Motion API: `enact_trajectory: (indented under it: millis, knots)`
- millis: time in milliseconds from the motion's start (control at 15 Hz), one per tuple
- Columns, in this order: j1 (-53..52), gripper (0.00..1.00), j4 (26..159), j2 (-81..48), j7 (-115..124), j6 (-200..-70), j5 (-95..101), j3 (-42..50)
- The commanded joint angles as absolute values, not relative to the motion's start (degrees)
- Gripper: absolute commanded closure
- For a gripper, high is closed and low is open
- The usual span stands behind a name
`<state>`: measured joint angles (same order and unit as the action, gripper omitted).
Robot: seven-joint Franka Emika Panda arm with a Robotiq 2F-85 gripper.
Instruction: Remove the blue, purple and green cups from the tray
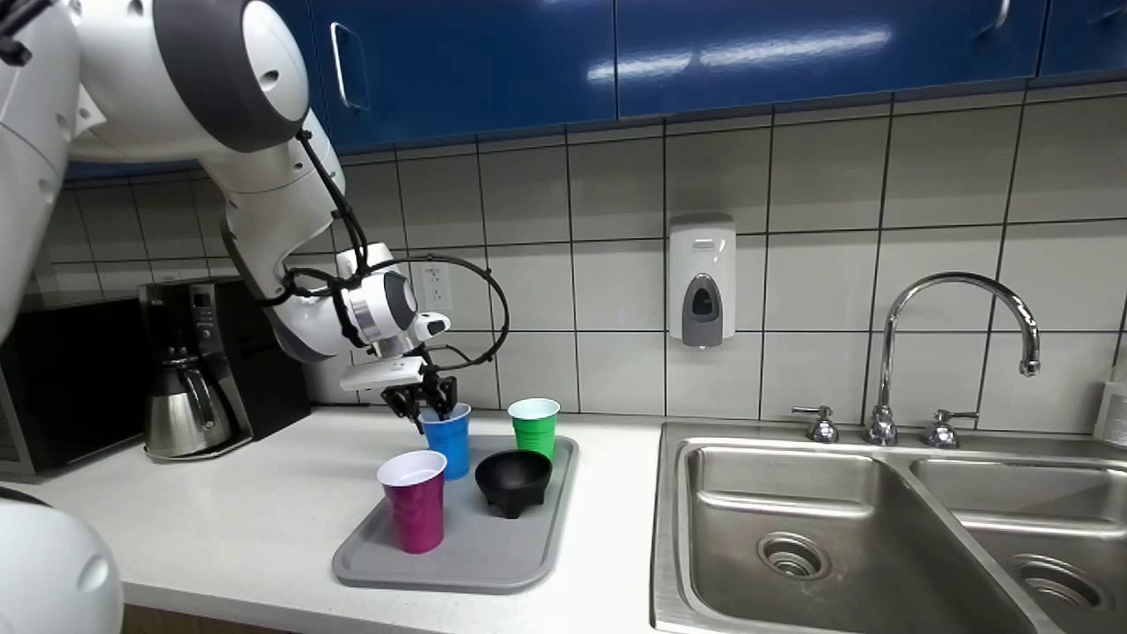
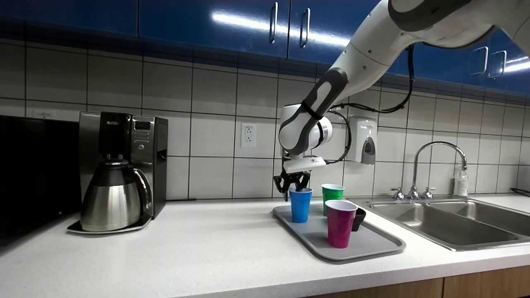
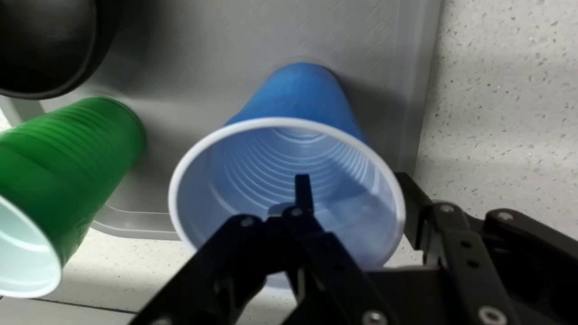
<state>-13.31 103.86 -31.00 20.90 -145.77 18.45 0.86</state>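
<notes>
The blue cup (image 1: 451,447) stands upright on the grey tray (image 1: 493,574); it also shows in an exterior view (image 2: 300,207) and the wrist view (image 3: 302,99). The purple cup (image 1: 418,511) stands at the tray's front in both exterior views (image 2: 340,227) and is out of the wrist view. The green cup (image 1: 535,433) stands at the back of the tray, also in the wrist view (image 3: 81,144). My gripper (image 3: 354,189) is open and straddles the blue cup's rim, one finger inside, one outside. Contact with the wall cannot be told.
A black footed bowl (image 1: 513,482) sits on the tray between the cups. A coffee maker with a steel carafe (image 2: 112,194) stands on the counter. A double sink (image 1: 792,511) lies beside the tray. A tiled wall rises behind the tray, with blue cabinets (image 1: 475,62) above.
</notes>
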Motion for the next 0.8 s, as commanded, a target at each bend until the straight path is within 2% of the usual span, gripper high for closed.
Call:
enact_trajectory:
  millis: [0, 133, 200, 733]
  knots:
    - [-14.4, 0.80, 102.5, -31.4, 19.4, -145.7, 18.3, 2.0]
    - [-14.6, 0.95, 102.6, -31.1, 19.5, -145.5, 18.3, 2.1]
    - [-14.8, 1.00, 102.7, -30.9, 19.5, -145.3, 18.4, 2.2]
    - [-16.9, 1.00, 103.0, -28.3, 20.4, -144.5, 19.0, 2.3]
